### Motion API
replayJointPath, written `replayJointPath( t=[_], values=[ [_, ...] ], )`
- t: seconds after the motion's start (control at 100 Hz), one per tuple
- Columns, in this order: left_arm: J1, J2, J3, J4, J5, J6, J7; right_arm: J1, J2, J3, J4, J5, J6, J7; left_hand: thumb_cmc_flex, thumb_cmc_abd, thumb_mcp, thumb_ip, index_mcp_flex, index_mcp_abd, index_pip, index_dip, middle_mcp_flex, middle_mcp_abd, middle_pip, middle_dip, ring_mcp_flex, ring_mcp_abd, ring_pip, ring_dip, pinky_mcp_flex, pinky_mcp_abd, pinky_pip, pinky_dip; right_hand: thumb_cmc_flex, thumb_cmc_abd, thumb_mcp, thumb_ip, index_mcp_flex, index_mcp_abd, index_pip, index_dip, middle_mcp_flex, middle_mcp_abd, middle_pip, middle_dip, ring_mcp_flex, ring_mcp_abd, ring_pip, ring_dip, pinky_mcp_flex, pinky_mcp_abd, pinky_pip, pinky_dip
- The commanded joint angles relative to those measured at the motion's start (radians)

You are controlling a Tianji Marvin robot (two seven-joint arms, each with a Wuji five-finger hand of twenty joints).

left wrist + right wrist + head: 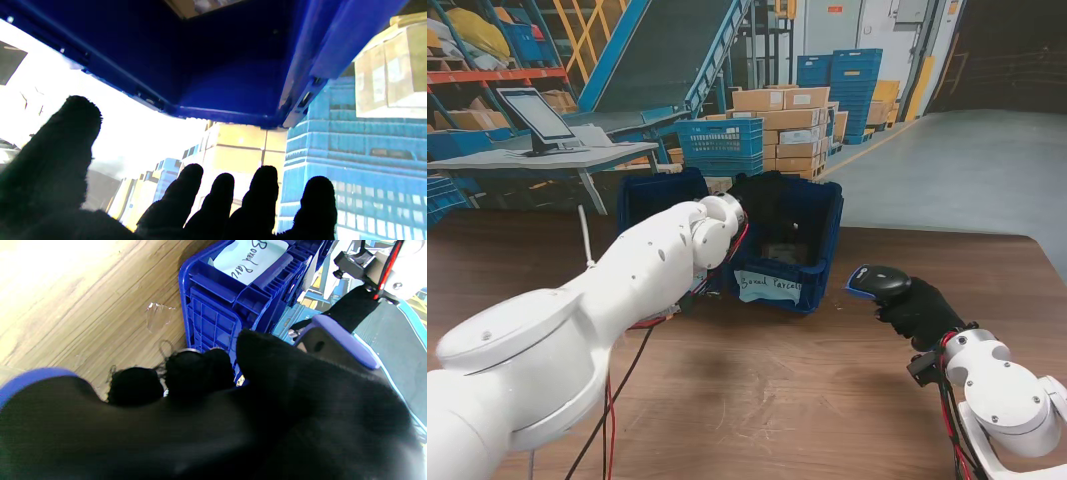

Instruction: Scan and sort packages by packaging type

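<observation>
Gripping a barcode scanner (879, 281), the right hand (922, 312) rests near the labelled blue crate (822, 262) (left hand (186, 206) spread empty over it).

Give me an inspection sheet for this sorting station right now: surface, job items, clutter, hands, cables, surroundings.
Surface: brown wooden table, a small shiny patch showing in the right wrist view.
Job's things: blue crate with handwritten label; second blue bin on its left; scanner.
Clutter: nothing seen.
Hands: left hand open over the crate, fingers spread, holding nothing; right hand shut on the scanner.
Cables: red and black cables hang under the left arm; more at the right wrist.
Surroundings: warehouse with stacked cardboard boxes, blue crates, conveyor, monitor.
</observation>
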Motion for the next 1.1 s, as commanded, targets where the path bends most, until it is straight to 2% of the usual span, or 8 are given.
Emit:
replayJointPath(
  t=[0.0, 0.15, 0.24, 0.35, 0.47, 0.51, 0.68, 1.09],
  values=[
    [0.011, 0.051, -0.015, -0.09, 0.007, 0.021, -0.032, -0.004, -0.007, -0.004, -0.015, -0.001, 0.004, 0.008, -0.004, 0.034, -0.013, -0.003, 0.022, -0.007, 0.008, 0.001, 0.015, 0.009, 0.0, -0.005, -0.003, 0.013, -0.003, -0.002, 0.001, -0.005, -0.026, 0.018, 0.097, 0.067, 0.123, 0.021, 0.04, -0.062, -0.004, 0.01, 0.012, 0.024, -0.008, 0.008, 0.024, 0.002, 0.029, 0.018, 0.01, 0.005, 0.061, 0.024],
    [0.091, 0.209, -0.091, -0.39, 0.063, 0.167, -0.105, -0.005, -0.009, -0.011, -0.024, -0.003, 0.003, -0.003, 0.015, 0.078, -0.053, 0.007, 0.053, -0.013, 0.021, 0.01, 0.042, 0.011, 0.014, -0.005, 0.011, 0.014, 0.001, -0.002, 0.012, -0.007, -0.022, 0.016, 0.096, 0.067, 0.122, 0.021, 0.04, -0.062, -0.004, 0.01, 0.012, 0.023, -0.008, 0.008, 0.024, 0.002, 0.029, 0.018, 0.01, 0.003, 0.06, 0.024],
    [0.159, 0.285, -0.165, -0.546, 0.095, 0.237, -0.148, -0.005, -0.01, -0.013, -0.028, -0.003, 0.005, -0.006, 0.029, 0.102, -0.086, 0.016, 0.071, -0.012, 0.029, 0.017, 0.058, 0.012, 0.02, -0.004, 0.012, 0.019, 0.001, -0.003, 0.015, -0.009, -0.021, 0.013, 0.097, 0.067, 0.123, 0.021, 0.04, -0.062, -0.005, 0.01, 0.011, 0.023, -0.008, 0.008, 0.024, 0.002, 0.029, 0.018, 0.009, 0.004, 0.06, 0.024],
    [0.251, 0.36, -0.256, -0.709, 0.154, 0.315, -0.203, -0.006, -0.01, -0.014, -0.033, -0.006, 0.006, -0.007, 0.029, 0.127, -0.102, 0.02, 0.088, -0.006, 0.036, 0.022, 0.077, 0.016, 0.026, -0.002, 0.015, 0.026, 0.003, -0.004, 0.019, -0.004, -0.021, 0.009, 0.096, 0.067, 0.122, 0.021, 0.039, -0.061, -0.005, 0.01, 0.012, 0.024, -0.009, 0.008, 0.024, 0.002, 0.029, 0.018, 0.008, 0.003, 0.06, 0.024],
    [0.352, 0.422, -0.355, -0.858, 0.227, 0.368, -0.271, -0.009, -0.011, -0.02, -0.044, -0.01, 0.007, -0.016, 0.032, 0.15, -0.125, 0.027, 0.095, 0.002, 0.035, 0.025, 0.079, 0.019, 0.024, -0.002, 0.01, 0.026, 0.001, -0.006, 0.017, -0.009, -0.024, 0.002, 0.097, 0.067, 0.122, 0.021, 0.04, -0.062, -0.005, 0.01, 0.012, 0.024, -0.009, 0.008, 0.024, 0.004, 0.029, 0.018, 0.009, 0.005, 0.061, 0.025],
    [0.389, 0.439, -0.39, -0.904, 0.253, 0.379, -0.289, -0.01, -0.012, -0.022, -0.048, -0.011, 0.006, -0.019, 0.048, 0.181, -0.181, 0.042, 0.095, 0.001, 0.028, 0.031, 0.079, 0.019, 0.024, -0.001, 0.007, 0.027, 0.002, -0.01, 0.019, -0.008, -0.027, -0.017, 0.097, 0.067, 0.122, 0.021, 0.04, -0.062, -0.005, 0.01, 0.011, 0.023, -0.009, 0.008, 0.024, 0.004, 0.03, 0.018, 0.007, 0.002, 0.06, 0.024],
    [0.556, 0.483, -0.535, -1.071, 0.336, 0.415, -0.334, -0.011, -0.016, -0.034, -0.066, -0.017, 0.005, -0.039, 0.045, 0.241, -0.186, 0.056, 0.098, -0.003, 0.032, 0.035, 0.074, 0.024, 0.02, -0.002, -0.004, 0.029, -0.003, -0.014, 0.012, -0.013, -0.03, -0.026, 0.097, 0.067, 0.122, 0.021, 0.041, -0.062, -0.005, 0.01, 0.012, 0.025, -0.009, 0.008, 0.024, 0.004, 0.029, 0.018, 0.009, 0.005, 0.061, 0.025],
    [0.897, 0.518, -0.802, -1.347, 0.462, 0.482, -0.356, -0.014, -0.02, -0.064, -0.1, -0.029, -0.003, -0.069, 0.116, 0.303, -0.27, 0.072, 0.106, 0.01, 0.029, 0.04, 0.074, 0.034, 0.013, -0.005, -0.019, 0.034, -0.007, -0.025, 0.008, -0.014, -0.038, -0.064, 0.097, 0.067, 0.121, 0.021, 0.04, -0.06, -0.006, 0.01, 0.012, 0.023, -0.009, 0.009, 0.024, 0.003, 0.029, 0.018, 0.009, 0.005, 0.06, 0.025]
  ],
)
